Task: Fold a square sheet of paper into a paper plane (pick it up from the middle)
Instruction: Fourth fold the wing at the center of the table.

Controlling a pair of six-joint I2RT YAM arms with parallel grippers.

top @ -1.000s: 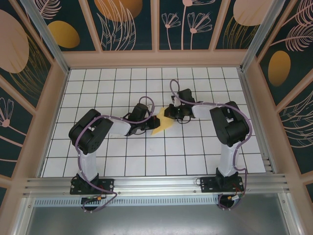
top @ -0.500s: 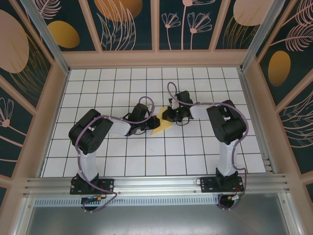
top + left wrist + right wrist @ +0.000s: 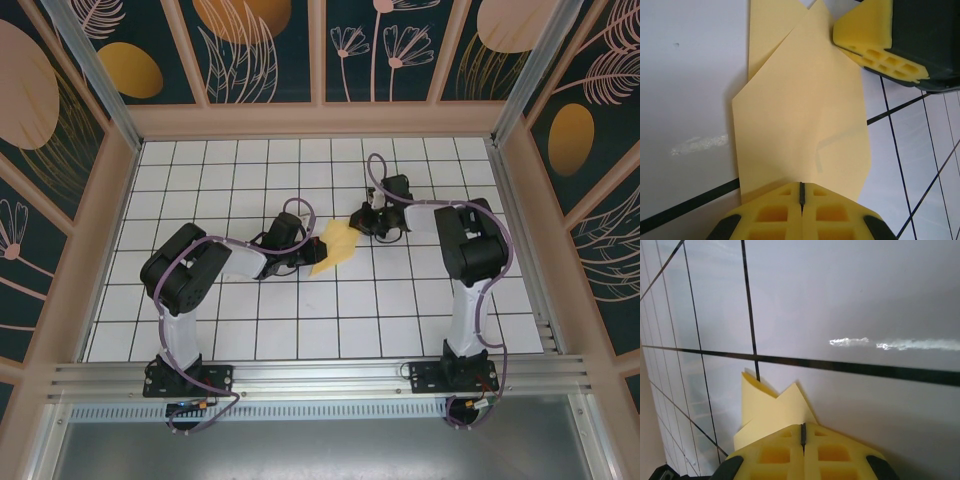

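1. Standing closed, pads pressed together, the left gripper (image 3: 801, 189) has the folded yellow paper (image 3: 800, 115) running out flat from under its tips;
2. the paper lies between both grippers;
3. the right gripper (image 3: 803, 429), likewise closed, sits at its far corner.

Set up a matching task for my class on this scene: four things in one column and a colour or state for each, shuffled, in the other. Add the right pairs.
Things
1. paper
2. left gripper
3. wall oval
4. grid line

Colours and states
A. shut, at the paper's edge
B. black
C. yellow and folded
D. orange

Pairs: 1-C, 2-A, 3-D, 4-B
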